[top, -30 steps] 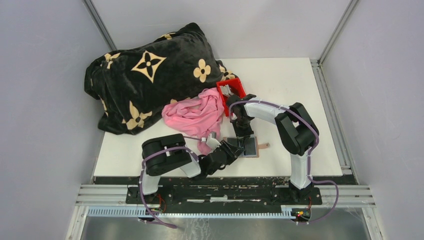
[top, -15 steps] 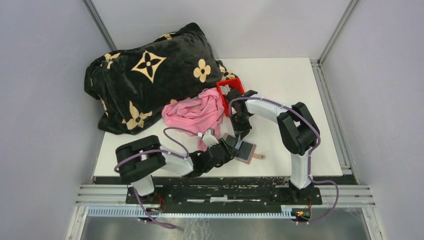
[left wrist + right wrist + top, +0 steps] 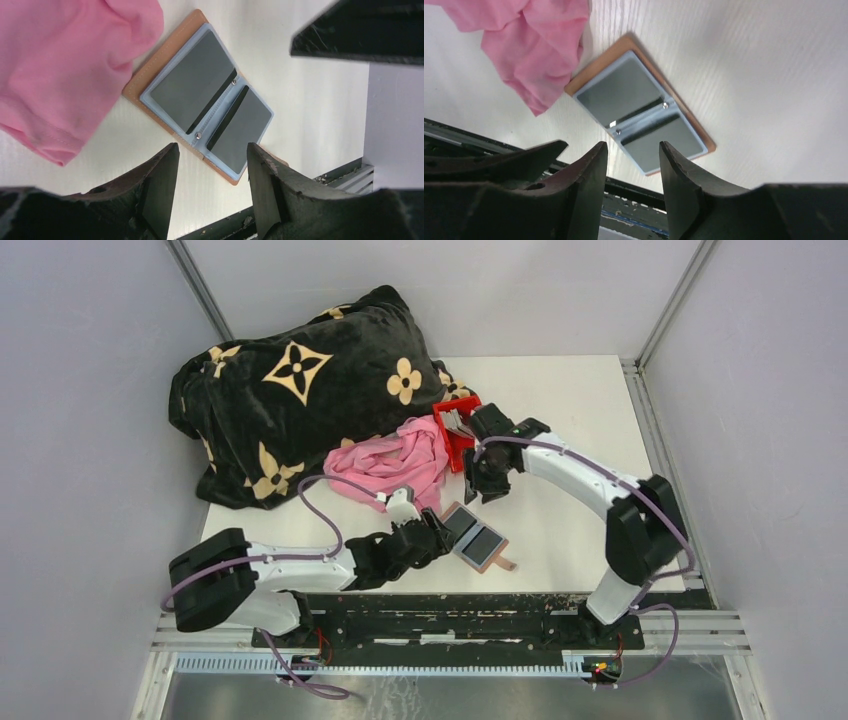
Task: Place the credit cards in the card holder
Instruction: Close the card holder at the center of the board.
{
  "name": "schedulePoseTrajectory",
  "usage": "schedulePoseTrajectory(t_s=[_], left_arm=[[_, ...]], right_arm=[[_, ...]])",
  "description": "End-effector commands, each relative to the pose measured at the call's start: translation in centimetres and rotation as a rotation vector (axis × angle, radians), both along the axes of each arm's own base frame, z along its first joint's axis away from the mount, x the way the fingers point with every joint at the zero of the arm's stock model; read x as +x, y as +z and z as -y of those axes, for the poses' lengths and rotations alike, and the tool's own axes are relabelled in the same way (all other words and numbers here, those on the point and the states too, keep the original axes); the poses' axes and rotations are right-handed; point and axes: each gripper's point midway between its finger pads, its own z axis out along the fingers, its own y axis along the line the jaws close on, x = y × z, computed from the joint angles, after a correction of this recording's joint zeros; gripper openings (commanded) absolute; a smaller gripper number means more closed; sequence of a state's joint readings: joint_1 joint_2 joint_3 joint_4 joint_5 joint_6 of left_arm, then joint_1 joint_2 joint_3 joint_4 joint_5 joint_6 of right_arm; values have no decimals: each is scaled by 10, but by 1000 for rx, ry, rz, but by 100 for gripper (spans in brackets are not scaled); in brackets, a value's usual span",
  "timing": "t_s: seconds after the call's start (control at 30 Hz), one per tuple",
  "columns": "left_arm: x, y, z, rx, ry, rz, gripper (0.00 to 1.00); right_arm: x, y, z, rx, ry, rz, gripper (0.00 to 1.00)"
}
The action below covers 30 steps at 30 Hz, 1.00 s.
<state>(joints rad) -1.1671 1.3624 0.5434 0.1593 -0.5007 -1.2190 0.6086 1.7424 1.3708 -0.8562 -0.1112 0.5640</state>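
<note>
From the top, the open holder (image 3: pixel 476 538) lies on the table (image 3: pixel 570 420) by the pink cloth (image 3: pixel 390 465), the left gripper (image 3: pixel 440 527) just beside it, the right gripper (image 3: pixel 488 488) near. The left wrist view shows its jaws apart, empty, and two grey pockets (image 3: pixel 192 82) in the holder. The right wrist view shows jaws apart too, empty.
</note>
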Motion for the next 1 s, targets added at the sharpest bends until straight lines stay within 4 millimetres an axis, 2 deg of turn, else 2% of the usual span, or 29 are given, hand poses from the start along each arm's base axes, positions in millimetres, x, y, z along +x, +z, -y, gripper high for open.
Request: schedulePoseTrajectory(t_s=[0.0,0.17,0.4,0.63,0.8,0.97], left_arm=[[15,17,-19,109,18,81,61],[28,-7,-40,193,28,23,62],[54,-12,-38,256,-16,30,63],[70,-17,-32,300,-60,24,63],[73,-24,-31,308,-76,7,63],[74,-28,-25,304,-110,6,63]], right_arm=[[-16,26,12,59,-113,87,50],[-43,15,38,77,-250,102,52],[-69,-10,54,147,-376,105,54],[-72,-26,54,230,-482,109,56],[-76,-44,49,258,-513,63,56],[-78,-57,54,257,-549,52,56]])
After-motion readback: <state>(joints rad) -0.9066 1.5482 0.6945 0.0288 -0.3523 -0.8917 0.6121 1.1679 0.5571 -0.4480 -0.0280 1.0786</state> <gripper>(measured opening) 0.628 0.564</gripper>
